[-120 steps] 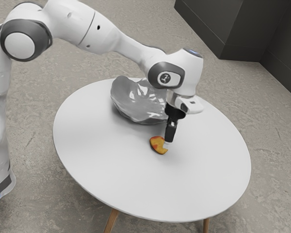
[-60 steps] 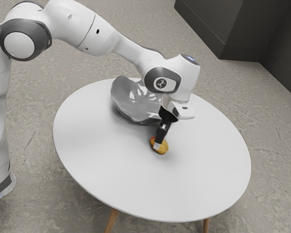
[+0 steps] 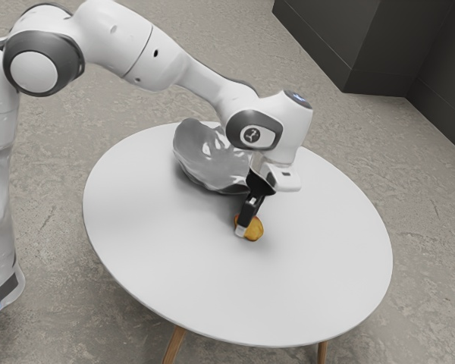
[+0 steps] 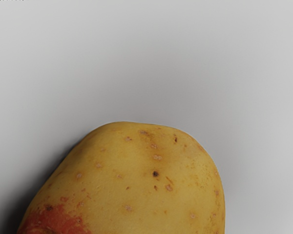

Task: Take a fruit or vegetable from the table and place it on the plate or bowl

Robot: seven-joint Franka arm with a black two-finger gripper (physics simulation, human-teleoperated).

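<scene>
Grasping is the step in hand: the gripper [image 3: 245, 224] stands low on the mango [image 3: 254, 230], which lies on the table [image 3: 152, 227] at the jaw tips. Whether the jaws grip it, I cannot tell. The next move calls for a firm close, a lift, and a carry to the grey bowl [image 3: 205, 155] just behind the jaws. The wrist view gives the speckled yellow skin and red blush; the exterior view gives the bowl.

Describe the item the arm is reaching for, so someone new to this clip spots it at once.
Start at the round white table; a glossy grey bowl sits toward its far edge. Just in front of the bowl, under the black gripper, lies the fruit. It is small and yellow-orange with a red patch and dark specks, the only brightly coloured thing on the table.
</scene>
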